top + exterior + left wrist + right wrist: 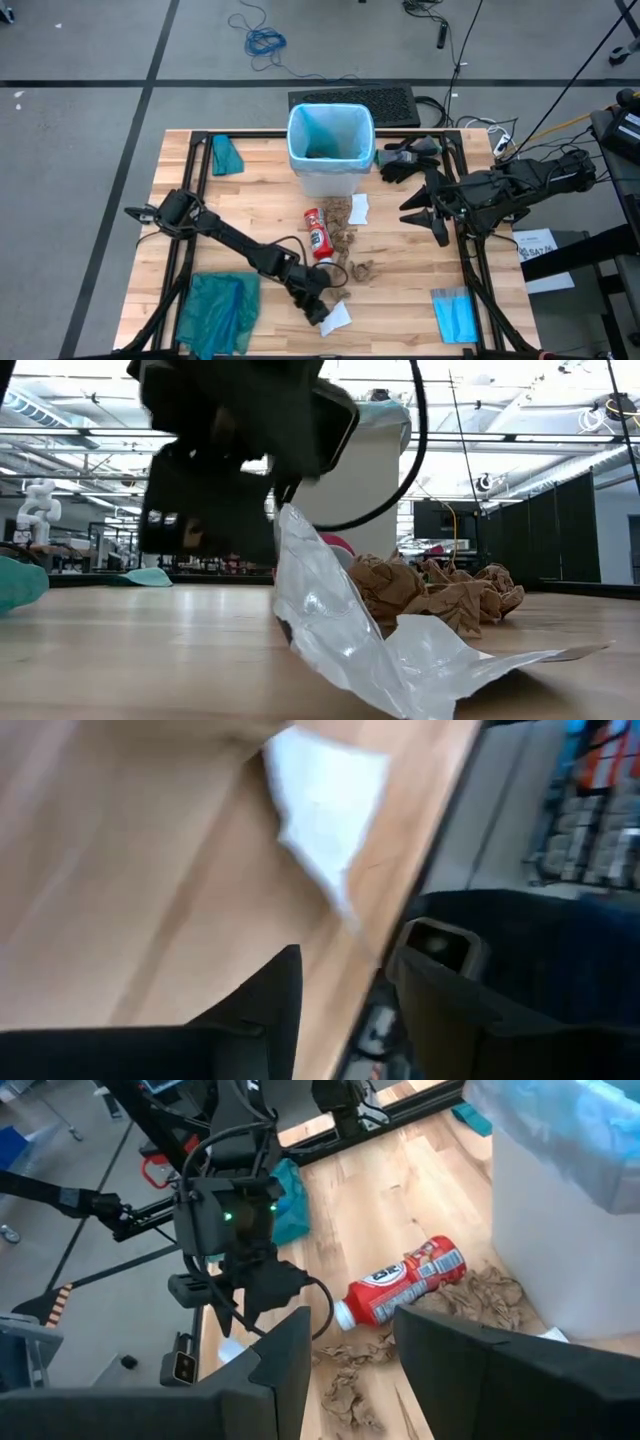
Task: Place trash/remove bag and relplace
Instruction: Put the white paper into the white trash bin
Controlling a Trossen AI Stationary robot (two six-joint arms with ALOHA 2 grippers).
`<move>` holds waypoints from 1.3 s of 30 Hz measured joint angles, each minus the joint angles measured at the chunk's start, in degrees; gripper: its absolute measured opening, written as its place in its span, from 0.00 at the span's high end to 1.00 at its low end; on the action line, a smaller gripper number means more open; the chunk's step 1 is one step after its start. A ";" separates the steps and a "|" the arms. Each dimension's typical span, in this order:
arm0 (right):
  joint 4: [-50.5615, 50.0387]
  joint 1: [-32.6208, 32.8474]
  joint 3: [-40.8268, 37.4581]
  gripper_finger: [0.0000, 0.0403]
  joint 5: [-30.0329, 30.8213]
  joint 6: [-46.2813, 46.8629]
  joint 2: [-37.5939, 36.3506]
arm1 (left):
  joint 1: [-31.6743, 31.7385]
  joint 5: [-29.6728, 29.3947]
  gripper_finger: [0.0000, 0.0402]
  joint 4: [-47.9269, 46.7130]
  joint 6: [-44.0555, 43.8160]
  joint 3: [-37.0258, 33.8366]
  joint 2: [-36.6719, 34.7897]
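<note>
A white bin lined with the light-blue bag stands at the far middle of the table. In front of it lie the red-and-white bottle, crumpled brown paper scraps and a white scrap. Another white scrap lies near the front edge, one corner standing up. My left gripper hangs open just above and beside it, with the scrap ahead of the fingers and nothing between them. At the table's right side, my right gripper hovers open and empty.
A teal-green plastic bag lies at the near left and a smaller teal piece at the far left. A folded blue sheet sits at the near right, black gloves right of the bin. Black frame rails run along both sides.
</note>
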 joint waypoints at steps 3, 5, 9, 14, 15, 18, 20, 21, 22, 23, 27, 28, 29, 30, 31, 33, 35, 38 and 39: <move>-0.85 0.00 0.00 0.66 0.04 0.16 0.00 | -0.34 -0.57 0.61 -0.60 -0.01 0.00 0.00; -0.83 0.00 0.00 0.66 0.04 0.17 0.00 | -0.51 -0.66 0.61 0.29 -0.07 0.00 0.00; -0.83 0.00 0.00 0.66 0.04 0.19 0.01 | -0.98 -2.33 0.61 0.35 -1.25 0.00 0.00; -0.85 0.00 0.00 0.66 0.31 0.16 0.02 | -1.22 -4.30 0.61 1.60 -1.54 0.00 0.00; -0.85 0.00 0.00 0.66 0.95 0.19 0.02 | -1.22 -4.34 0.61 1.80 -1.56 0.00 0.00; -0.85 0.00 0.00 0.66 1.22 0.16 0.02 | -1.23 -4.29 0.61 3.51 -1.79 0.06 0.51; -0.87 -0.02 0.00 0.66 1.29 0.16 0.02 | -1.45 -4.23 0.61 3.69 -2.67 0.09 0.89; -0.90 -0.02 0.00 0.66 1.31 0.16 0.02 | -1.57 -4.21 0.61 4.13 -3.07 0.09 1.32; -0.99 -0.02 0.00 0.66 1.31 0.16 0.00 | -1.66 -4.13 0.61 5.23 -3.13 0.09 1.63; -1.24 -0.02 0.00 0.66 1.31 0.19 0.00 | -1.94 -4.04 0.61 5.27 -3.31 0.11 1.75; -1.62 -0.02 0.00 0.66 1.35 0.34 0.00 | -2.02 -4.09 0.61 4.90 -3.50 0.09 1.78; -1.62 -0.02 0.00 0.66 1.37 0.33 0.00 | -1.98 -4.16 0.61 4.71 -3.35 0.09 1.77; -1.69 -0.02 0.00 0.66 1.36 0.29 0.00 | -1.98 -4.51 0.61 4.54 -3.07 0.09 1.79; -1.70 -0.02 0.00 0.66 1.40 0.29 0.00 | -1.96 -4.59 0.62 4.40 -3.09 0.09 1.79; -1.69 -0.02 0.00 0.66 1.56 0.26 0.00 | -1.94 -4.74 0.63 4.44 -3.09 0.09 1.79; -1.81 -0.02 0.00 0.66 2.27 0.25 0.00 | -2.09 -5.02 0.66 4.47 -3.07 0.09 2.04; -1.79 -0.02 0.00 0.66 2.49 0.32 0.00 | -2.18 -5.10 0.71 5.01 -3.08 0.09 2.81; -1.84 -0.02 0.00 0.66 2.51 0.32 0.00 | -2.38 -4.15 0.82 6.67 -3.07 0.09 4.17; -1.85 -0.02 0.00 0.66 2.51 0.34 0.00 | -2.53 -4.00 0.89 6.50 -3.07 0.11 4.26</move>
